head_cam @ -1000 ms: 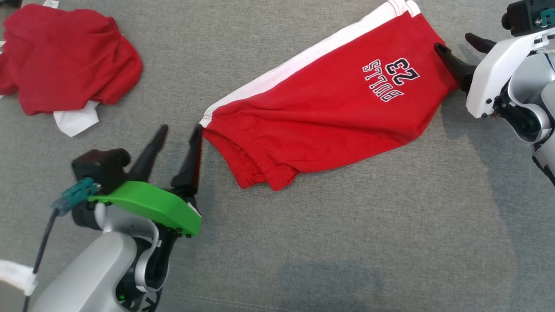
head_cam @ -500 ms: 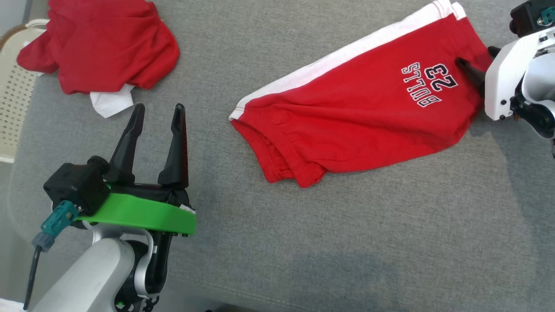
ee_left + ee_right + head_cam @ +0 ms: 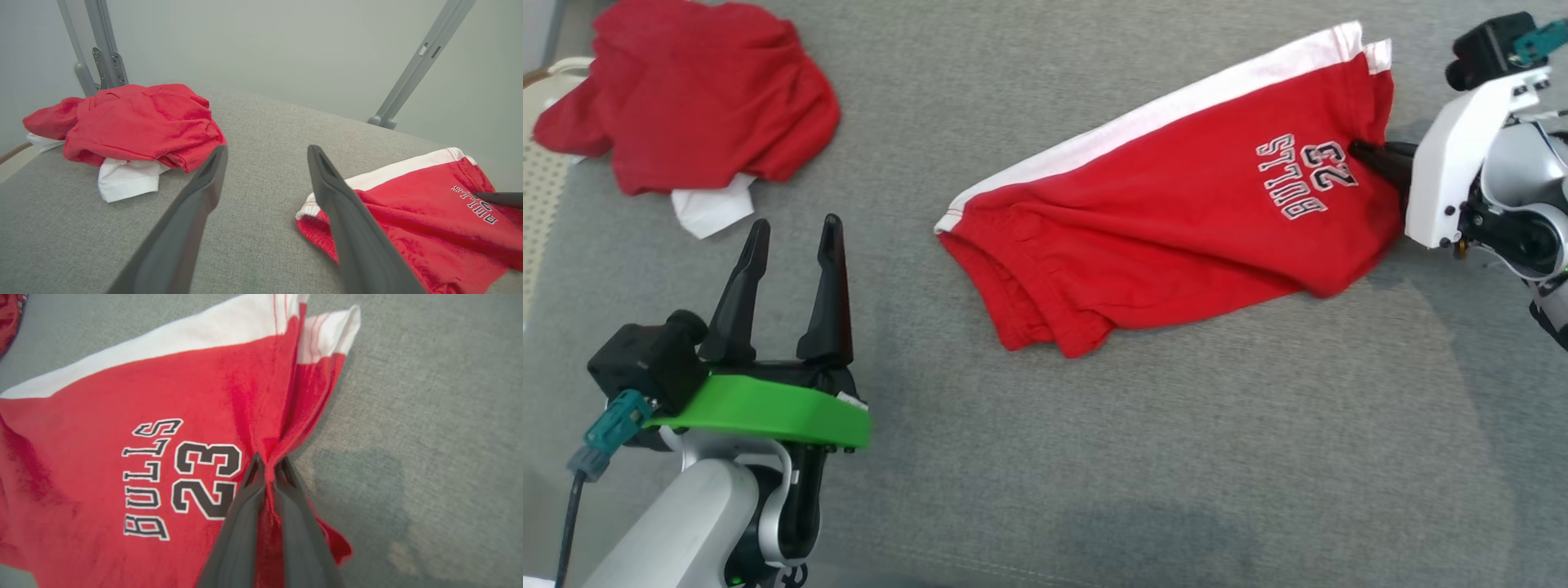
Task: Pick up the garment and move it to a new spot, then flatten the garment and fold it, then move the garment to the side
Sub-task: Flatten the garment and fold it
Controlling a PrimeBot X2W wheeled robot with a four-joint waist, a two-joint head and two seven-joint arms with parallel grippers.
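The garment [image 3: 1176,220] is a pair of red shorts with a white side stripe and "BULLS 23" print, lying flat on the grey fabric surface [image 3: 1176,425]. My right gripper [image 3: 1362,150] is shut on its hem at the right end. In the right wrist view the red cloth [image 3: 122,396] bunches into a fold pinched between the right gripper [image 3: 269,461]. My left gripper [image 3: 796,224] stands open and holds nothing, well left of the waistband end. In the left wrist view the garment [image 3: 429,220] lies to the right of the left gripper [image 3: 267,149].
A crumpled red cloth pile [image 3: 694,98] with a white piece [image 3: 711,212] under it lies at the far left, also seen as the red pile [image 3: 139,118]. A cream perforated basket [image 3: 539,188] sits past the left edge. Grey metal posts [image 3: 421,61] stand behind.
My right gripper has shut on the hem, and the cloth there has bunched up. My left gripper has drawn away from the waistband corner. The head camera has shifted.
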